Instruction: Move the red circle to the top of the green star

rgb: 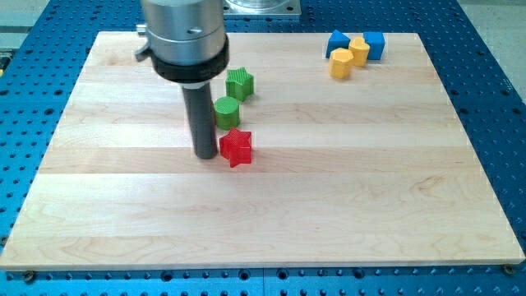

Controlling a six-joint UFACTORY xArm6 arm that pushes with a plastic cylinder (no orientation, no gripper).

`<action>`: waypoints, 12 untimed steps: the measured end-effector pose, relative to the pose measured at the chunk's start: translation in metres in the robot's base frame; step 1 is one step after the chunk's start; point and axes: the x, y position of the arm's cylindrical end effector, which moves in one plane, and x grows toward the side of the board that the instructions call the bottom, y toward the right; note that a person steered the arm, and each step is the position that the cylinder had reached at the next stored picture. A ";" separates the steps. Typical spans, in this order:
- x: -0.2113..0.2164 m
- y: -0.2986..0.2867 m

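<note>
Currently fitted tool: I carry no jaws, so nothing opens, closes or grips; I work with a straight dark rod only.
Tip position: my tip (pixel 205 156) rests on the desk (pixel 329 189), below the green star (pixel 240 84) and slightly toward the view's left of it.
Red circle: mostly hidden behind my rod; only a thin red sliver shows between the rod and the green circle.
Other red block in view: a red star (pixel 236 147), well below the green star, just right of my tip and touching it or nearly so.
Green circle (pixel 227 112): just below the green star, between it and the red star.
Other blocks: two blue blocks (pixel 337 41) (pixel 374 43) and two yellow blocks (pixel 359 51) (pixel 340 66), far right of the green star.
Step in hand: judged as not yet started, since the space above the green star holds no red block.
Technique: confirm the target first; then approach it from the side away from the green star, push through its centre, and avoid clipping the green circle.
Containers: none in view.
</note>
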 end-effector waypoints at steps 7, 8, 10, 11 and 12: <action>-0.180 0.017; -0.193 0.029; -0.242 0.060; -0.237 0.066; -0.230 0.066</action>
